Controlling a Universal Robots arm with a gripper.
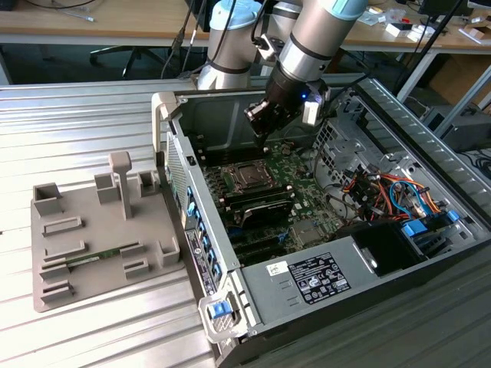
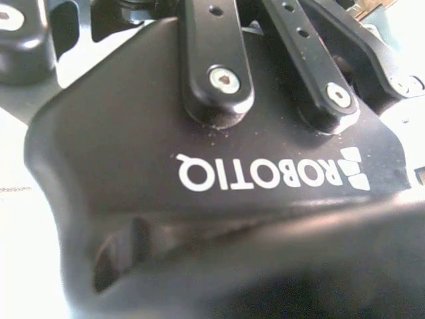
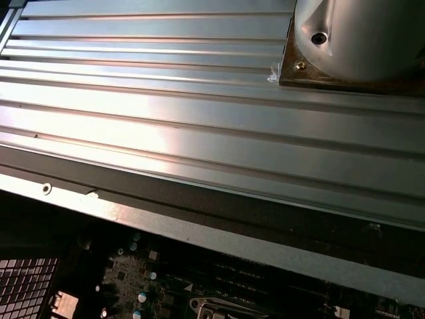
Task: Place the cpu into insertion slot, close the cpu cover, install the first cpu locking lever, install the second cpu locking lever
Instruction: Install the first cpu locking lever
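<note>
While the black gripper hovers above the square silver-rimmed insertion slot on the green board, jaws shut and empty, you'd best descend squarely, slowly.

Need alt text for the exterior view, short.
A grey robot arm's black gripper hangs inside an open desktop computer case, above the square silver-rimmed socket on the green motherboard. The case lies on a ribbed metal table, beside a grey plastic fixture tray on the exterior view's left.

Open air above insertion slot, case walls around
</note>
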